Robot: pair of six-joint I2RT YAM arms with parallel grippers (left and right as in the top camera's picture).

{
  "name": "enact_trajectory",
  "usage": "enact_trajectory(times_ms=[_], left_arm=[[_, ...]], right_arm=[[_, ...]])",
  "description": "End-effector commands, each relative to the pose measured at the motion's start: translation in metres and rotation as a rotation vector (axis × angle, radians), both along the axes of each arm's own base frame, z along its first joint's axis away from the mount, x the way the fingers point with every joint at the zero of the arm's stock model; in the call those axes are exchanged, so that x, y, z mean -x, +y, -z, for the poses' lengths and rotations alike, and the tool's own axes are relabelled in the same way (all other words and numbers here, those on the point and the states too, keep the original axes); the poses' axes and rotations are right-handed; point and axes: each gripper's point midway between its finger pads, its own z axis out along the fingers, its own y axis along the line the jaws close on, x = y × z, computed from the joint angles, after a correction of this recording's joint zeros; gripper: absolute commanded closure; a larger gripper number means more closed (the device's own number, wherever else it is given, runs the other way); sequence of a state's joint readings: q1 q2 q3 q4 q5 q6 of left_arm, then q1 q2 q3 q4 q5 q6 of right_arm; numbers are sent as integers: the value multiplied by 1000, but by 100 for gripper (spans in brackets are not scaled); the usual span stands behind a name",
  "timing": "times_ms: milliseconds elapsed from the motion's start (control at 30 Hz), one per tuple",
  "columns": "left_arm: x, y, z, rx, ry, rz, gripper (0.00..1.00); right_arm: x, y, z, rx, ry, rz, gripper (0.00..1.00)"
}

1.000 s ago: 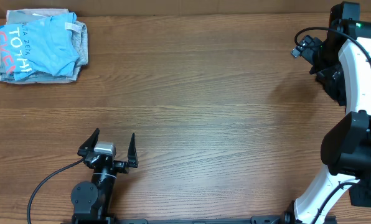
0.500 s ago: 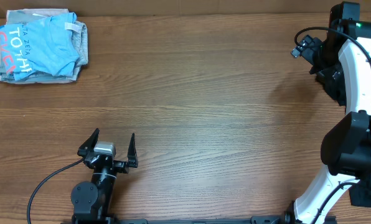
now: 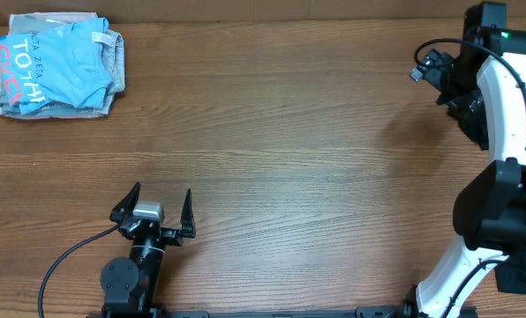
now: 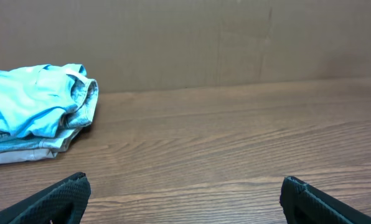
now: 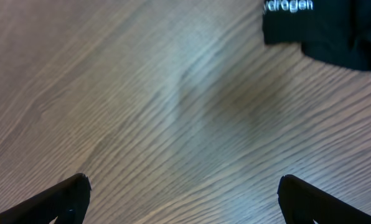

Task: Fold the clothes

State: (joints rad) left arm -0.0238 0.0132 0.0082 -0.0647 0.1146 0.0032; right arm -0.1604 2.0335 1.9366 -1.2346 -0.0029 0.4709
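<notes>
Left gripper (image 3: 163,191) and right gripper (image 5: 182,186) are shown spread wide, nothing held; the black T-shirt (image 5: 325,28) is best pinched by one edge and drawn centreward.

The fixed camera looks straight down on the brown wooden table (image 3: 289,132). My left wrist camera sits low and looks level across to the folded light sky-blue T-shirt (image 4: 30,99), which the top view also shows; my right one looks steeply down, close on the wood.
</notes>
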Motion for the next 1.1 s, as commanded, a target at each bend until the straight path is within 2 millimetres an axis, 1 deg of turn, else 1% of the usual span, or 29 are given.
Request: enact_trajectory(times_ms=[0,100,167,267,400,500,633,700,833,900,1067], left_arm=[[0,4,0,-13,-4,-20,0],[0,4,0,-13,-4,-20,0],[0,4,0,-13,-4,-20,0],[0,4,0,-13,-4,-20,0],[0,4,0,-13,-4,-20,0],[0,4,0,-13,-4,-20,0],[0,4,0,-13,-4,-20,0],[0,4,0,-13,-4,-20,0],[0,4,0,-13,-4,-20,0],[0,4,0,-13,-4,-20,0],[0,4,0,-13,-4,-20,0]], right_arm=[[5,1,-68,131,-148,-6,0],[14,4,-96,194,-205,-6,0],[21,10,-116,231,-247,-13,0],[28,20,-132,261,-287,-29,0],[41,25,-138,310,-322,-119,0],[53,26,-133,325,-349,-148,0],[71,34,-120,292,-414,-165,0],[82,41,-110,268,-491,-180,0],[99,59,-92,273,-634,-324,0],[111,65,-81,274,-695,-366,0],[145,74,-56,272,-852,-389,0]])
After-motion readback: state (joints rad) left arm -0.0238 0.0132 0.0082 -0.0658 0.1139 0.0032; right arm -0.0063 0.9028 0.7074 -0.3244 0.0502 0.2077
